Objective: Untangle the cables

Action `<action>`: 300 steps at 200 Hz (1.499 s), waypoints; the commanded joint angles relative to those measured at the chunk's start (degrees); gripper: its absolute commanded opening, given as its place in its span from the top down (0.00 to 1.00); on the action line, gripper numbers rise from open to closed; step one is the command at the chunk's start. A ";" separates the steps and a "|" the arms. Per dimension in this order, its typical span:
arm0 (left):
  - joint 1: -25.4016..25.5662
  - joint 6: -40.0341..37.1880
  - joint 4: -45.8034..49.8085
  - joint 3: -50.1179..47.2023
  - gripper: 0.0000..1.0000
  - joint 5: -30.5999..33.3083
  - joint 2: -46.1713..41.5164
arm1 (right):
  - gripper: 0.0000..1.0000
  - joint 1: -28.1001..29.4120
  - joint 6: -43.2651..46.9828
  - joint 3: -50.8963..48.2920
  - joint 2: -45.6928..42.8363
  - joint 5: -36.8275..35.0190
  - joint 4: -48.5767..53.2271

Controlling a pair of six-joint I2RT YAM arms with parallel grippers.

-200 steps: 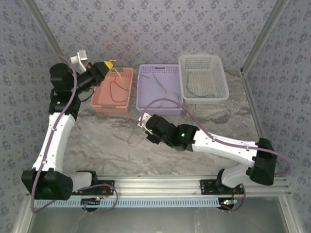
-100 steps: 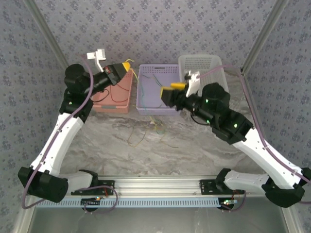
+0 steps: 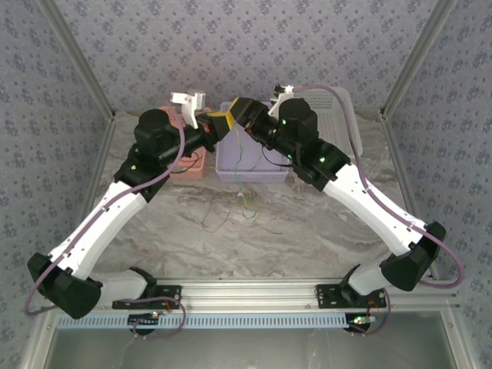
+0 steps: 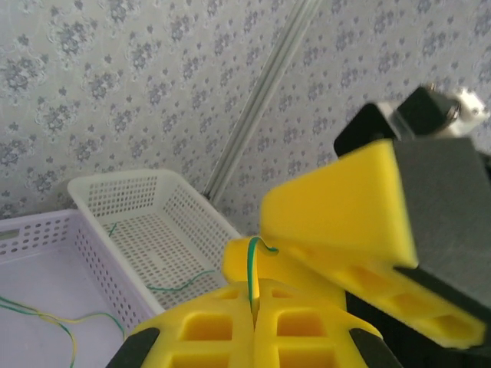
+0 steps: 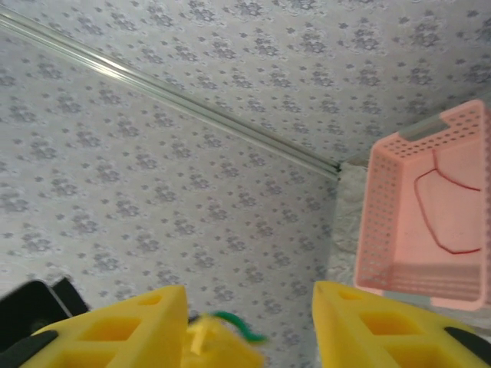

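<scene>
My left gripper (image 3: 223, 123) is raised above the purple basket (image 3: 261, 171) and is shut on a green cable (image 4: 253, 264), whose short end curls out above the pressed fingertips. The rest of that cable (image 3: 241, 165) hangs down toward a loose knot of cables (image 3: 246, 201) on the table. My right gripper (image 3: 240, 110) faces the left one tip to tip and is open. In the right wrist view its yellow fingers (image 5: 115, 333) stand wide apart, with the left gripper's tip and the green cable end (image 5: 234, 320) between them.
A pink basket (image 5: 430, 215) holds a red cable (image 5: 441, 211). The white basket (image 4: 153, 222) holds a green cable (image 4: 180, 282), and the purple basket (image 4: 46, 261) a green-yellow one (image 4: 46, 318). More thin cables (image 3: 217, 217) lie on the marbled table in front.
The left gripper swung right from the pink basket to above the purple one. The right arm rose higher and turned to meet it, and a cable now hangs down between them.
</scene>
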State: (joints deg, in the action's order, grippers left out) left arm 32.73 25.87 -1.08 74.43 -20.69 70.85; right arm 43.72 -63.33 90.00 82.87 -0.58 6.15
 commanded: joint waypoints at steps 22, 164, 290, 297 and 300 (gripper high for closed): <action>2.33 -4.75 0.93 3.21 1.00 2.31 0.51 | 0.60 -0.55 -9.37 -3.41 -1.24 1.48 -6.65; 4.91 -8.03 2.06 0.63 0.46 -0.50 0.26 | 1.00 -4.64 -9.34 -4.77 -4.12 2.24 -6.22; 11.39 -9.21 -8.53 -2.82 0.38 8.13 7.21 | 1.00 -5.36 -18.49 -10.25 -7.61 0.82 -10.46; 11.56 -9.27 -8.66 -2.64 0.42 8.91 7.73 | 1.00 -5.38 -18.51 -10.57 -7.95 0.62 -10.59; 11.56 -9.26 -8.67 -2.55 0.44 9.25 7.91 | 1.00 -5.40 -18.65 -10.70 -8.06 0.63 -10.63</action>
State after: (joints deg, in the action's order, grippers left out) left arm 43.40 17.39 -6.09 70.32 -14.11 77.38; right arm 38.22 -80.05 80.29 77.41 1.06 -1.98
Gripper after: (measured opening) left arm 0.609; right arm 0.070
